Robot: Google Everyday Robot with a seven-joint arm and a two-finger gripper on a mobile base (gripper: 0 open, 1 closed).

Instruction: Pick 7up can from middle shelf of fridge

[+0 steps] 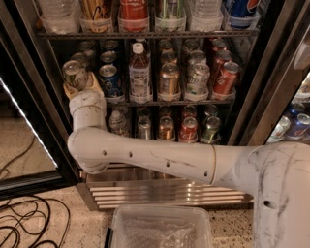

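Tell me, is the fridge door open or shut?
Open: the door is swung aside, and the gripper is inside at the can on the middle shelf.

Partial Pepsi lettering marks the top-right blue bottle (240, 7), well apart from the tool (80, 85) at left.

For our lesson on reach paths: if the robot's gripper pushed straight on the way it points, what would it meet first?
The next can in the row on the dark metal middle shelf, just behind the 7up can held in the gripper; depth is unclear, so they may already touch.

Scuffed white arm (145, 160), tan end effector (80, 86) at middle shelf's (169, 102) left.
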